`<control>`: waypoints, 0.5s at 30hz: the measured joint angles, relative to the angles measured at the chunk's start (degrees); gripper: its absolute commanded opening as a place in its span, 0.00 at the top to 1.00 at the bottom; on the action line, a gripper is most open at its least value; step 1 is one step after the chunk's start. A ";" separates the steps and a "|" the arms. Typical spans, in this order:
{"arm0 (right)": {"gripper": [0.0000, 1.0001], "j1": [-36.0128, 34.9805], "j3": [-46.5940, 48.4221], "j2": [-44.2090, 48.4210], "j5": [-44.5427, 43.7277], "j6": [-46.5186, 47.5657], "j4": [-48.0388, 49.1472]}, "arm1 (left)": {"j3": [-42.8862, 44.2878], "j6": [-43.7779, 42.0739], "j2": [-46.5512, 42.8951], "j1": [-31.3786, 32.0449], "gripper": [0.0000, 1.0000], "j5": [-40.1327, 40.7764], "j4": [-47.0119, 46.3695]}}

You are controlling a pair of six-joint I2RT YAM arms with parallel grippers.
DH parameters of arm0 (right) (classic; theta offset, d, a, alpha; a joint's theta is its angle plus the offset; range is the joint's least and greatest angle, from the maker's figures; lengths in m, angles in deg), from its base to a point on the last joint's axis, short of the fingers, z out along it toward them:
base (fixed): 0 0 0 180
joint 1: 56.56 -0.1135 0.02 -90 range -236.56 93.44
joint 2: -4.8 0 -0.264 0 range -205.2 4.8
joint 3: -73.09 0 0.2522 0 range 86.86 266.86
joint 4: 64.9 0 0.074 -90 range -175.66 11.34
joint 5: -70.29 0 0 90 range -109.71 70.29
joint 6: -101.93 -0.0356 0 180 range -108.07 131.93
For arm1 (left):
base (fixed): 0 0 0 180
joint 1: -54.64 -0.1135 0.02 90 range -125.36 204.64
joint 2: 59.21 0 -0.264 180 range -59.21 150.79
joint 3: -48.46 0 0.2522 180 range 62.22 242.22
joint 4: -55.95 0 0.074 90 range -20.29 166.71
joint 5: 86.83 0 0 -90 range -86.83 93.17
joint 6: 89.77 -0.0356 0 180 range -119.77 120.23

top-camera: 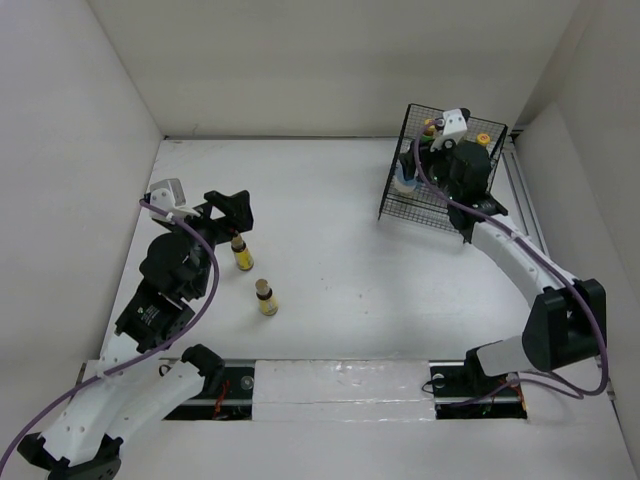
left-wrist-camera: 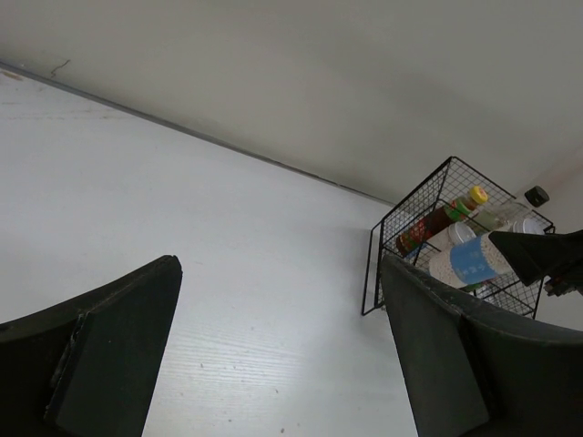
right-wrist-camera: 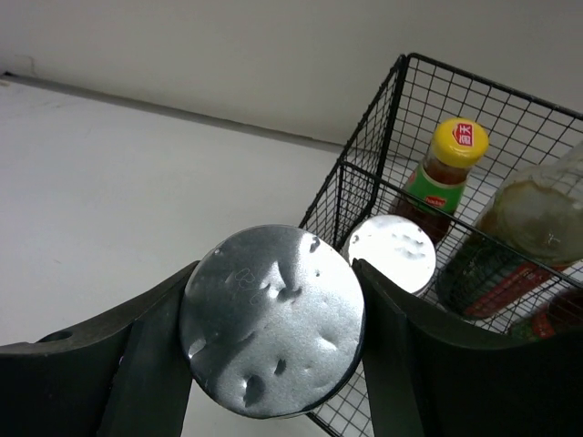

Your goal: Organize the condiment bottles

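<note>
My right gripper (top-camera: pixel 416 166) is shut on the silver cap of a white-blue bottle (right-wrist-camera: pixel 271 319) and holds it at the left wall of the black wire basket (top-camera: pixel 398 205). Inside the basket stand a second silver-capped bottle (right-wrist-camera: pixel 392 252), a brown yellow-capped bottle (right-wrist-camera: pixel 446 168) and a larger dark-labelled bottle (right-wrist-camera: pixel 515 237). Two tiny yellow bottles (top-camera: pixel 241 252) (top-camera: pixel 266 298) stand on the table at the left. My left gripper (top-camera: pixel 230 215) is open and empty just behind the nearer-left one; only bare table shows between its fingers (left-wrist-camera: pixel 118 346).
The basket (left-wrist-camera: pixel 383 264) stands at the back right near the corner of the white walls. In the left wrist view the held white-blue bottle (left-wrist-camera: pixel 469 262) is tilted at its front. A metal rail (top-camera: pixel 520 190) runs along the right wall.
</note>
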 measured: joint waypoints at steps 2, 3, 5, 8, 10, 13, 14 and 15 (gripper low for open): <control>0.47 0.57 0.00 -0.42 -0.02 -0.15 -0.72 | 0.00 0.00 0.04 0.02 0.13 0.00 0.00; 0.47 0.83 -0.02 -0.52 0.00 -0.24 -0.85 | 0.00 0.00 0.04 0.00 0.13 0.00 0.00; 0.47 1.22 -0.20 -0.68 -0.02 -0.46 -0.83 | 0.00 0.00 0.04 0.02 0.13 0.00 0.00; 0.47 1.77 -0.50 -1.57 -0.33 -0.90 -0.55 | 0.00 0.00 0.04 0.00 0.13 -0.17 0.00; 0.47 2.27 -0.70 -2.99 -0.31 -1.05 -0.46 | 0.00 0.00 0.07 0.02 0.13 -0.35 0.00; 0.47 2.75 -1.38 -5.38 -0.26 -1.29 -0.37 | 0.00 0.00 0.17 0.02 0.13 -0.42 -0.02; 0.47 2.84 -1.84 -6.05 -0.28 -1.46 -0.37 | 0.00 0.00 0.26 0.00 0.13 -0.42 0.00; 0.47 2.97 -2.29 -6.56 -0.28 -1.46 -0.48 | 0.00 0.00 0.37 0.00 0.13 -0.42 0.00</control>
